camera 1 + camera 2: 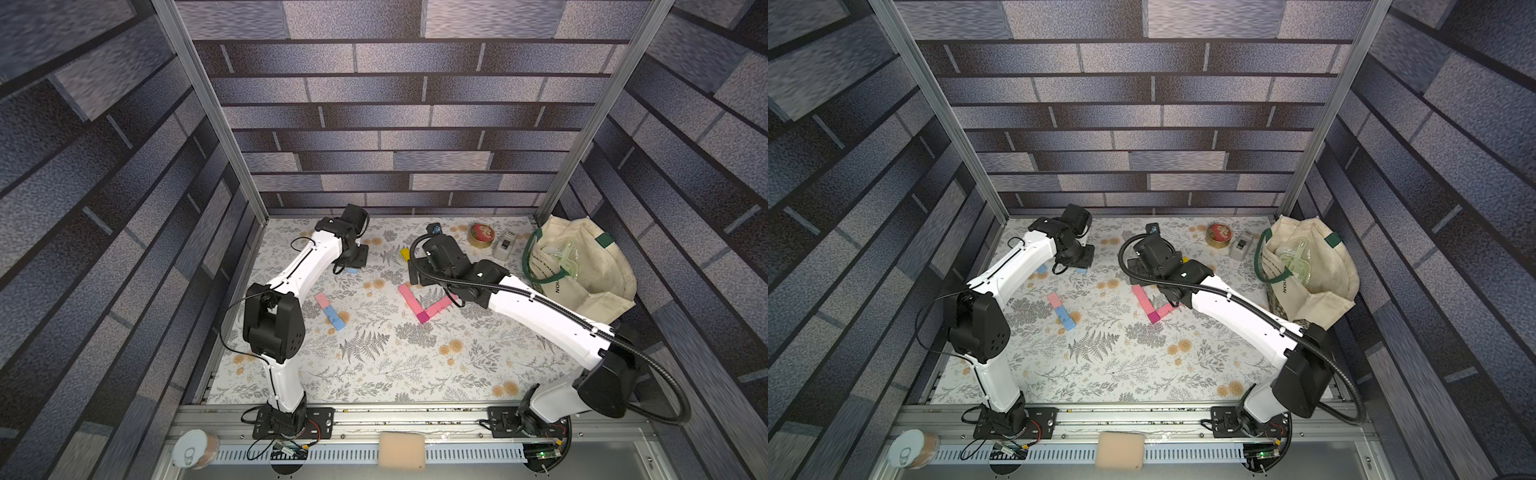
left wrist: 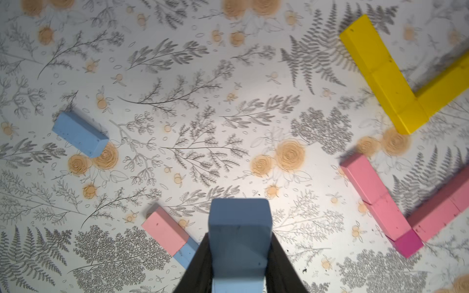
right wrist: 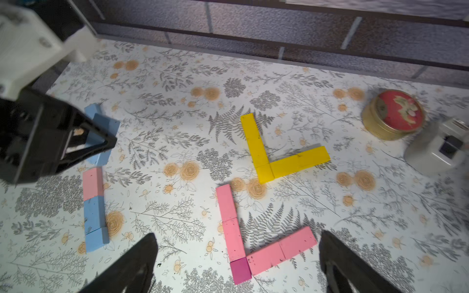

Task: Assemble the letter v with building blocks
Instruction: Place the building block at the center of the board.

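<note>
Pink bricks [image 3: 229, 200] 5; blue bricks [image 3: 94, 211] 4; yellow blocks [image 3: 250, 126] 5; magenta cube [image 3: 241, 270] 1

The yellow bricks [image 3: 264, 152] lie flat on the bench [image 3: 177, 101] as a V (nearly a right angle). Near them the light pink bricks [image 3: 229, 220] form another, with the magenta cube [image 3: 241, 270] at its corner. A pink-and-blue row [image 3: 94, 210] lies end to end. The held blue brick [image 2: 239, 218] sits clamped in the left gripper [image 2: 239, 236]; a loose blue brick [image 2: 80, 134] lies apart.

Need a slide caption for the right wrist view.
Open right gripper frames the pink V with magenta cube corner; yellow V nearby, left gripper shut on a light blue block.
</note>
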Controlling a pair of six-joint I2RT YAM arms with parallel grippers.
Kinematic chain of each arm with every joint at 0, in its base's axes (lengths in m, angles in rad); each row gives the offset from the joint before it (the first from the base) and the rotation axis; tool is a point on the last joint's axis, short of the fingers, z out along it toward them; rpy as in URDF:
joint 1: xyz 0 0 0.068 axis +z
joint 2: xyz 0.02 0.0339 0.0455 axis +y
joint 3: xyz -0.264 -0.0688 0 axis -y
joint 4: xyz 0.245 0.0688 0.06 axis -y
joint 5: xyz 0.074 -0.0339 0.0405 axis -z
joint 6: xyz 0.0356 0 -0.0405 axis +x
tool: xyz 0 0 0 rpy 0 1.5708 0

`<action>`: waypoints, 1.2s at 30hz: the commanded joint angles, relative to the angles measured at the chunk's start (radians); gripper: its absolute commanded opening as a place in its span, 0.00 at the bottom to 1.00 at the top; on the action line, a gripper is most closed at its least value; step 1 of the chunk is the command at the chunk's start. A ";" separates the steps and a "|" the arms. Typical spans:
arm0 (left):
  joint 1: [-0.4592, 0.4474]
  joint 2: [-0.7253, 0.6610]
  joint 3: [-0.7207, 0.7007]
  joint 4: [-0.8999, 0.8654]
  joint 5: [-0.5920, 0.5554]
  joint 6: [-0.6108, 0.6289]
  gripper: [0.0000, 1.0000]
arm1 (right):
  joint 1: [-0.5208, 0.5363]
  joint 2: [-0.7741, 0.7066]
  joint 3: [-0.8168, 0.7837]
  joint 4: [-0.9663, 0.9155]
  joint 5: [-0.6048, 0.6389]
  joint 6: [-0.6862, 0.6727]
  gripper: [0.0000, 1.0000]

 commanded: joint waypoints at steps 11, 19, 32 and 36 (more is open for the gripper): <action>-0.166 0.056 -0.276 0.116 -0.071 0.236 0.24 | -0.122 -0.133 -0.102 -0.096 -0.053 0.071 1.00; -0.185 0.072 -0.321 0.081 -0.108 0.233 0.52 | -0.126 -0.072 -0.055 -0.131 -0.083 0.061 1.00; -0.148 0.176 -0.191 0.018 0.029 0.130 0.83 | -0.131 -0.091 -0.070 -0.110 -0.116 0.076 1.00; -0.150 0.245 -0.156 -0.009 0.083 0.105 0.68 | -0.132 -0.111 -0.083 -0.107 -0.110 0.086 1.00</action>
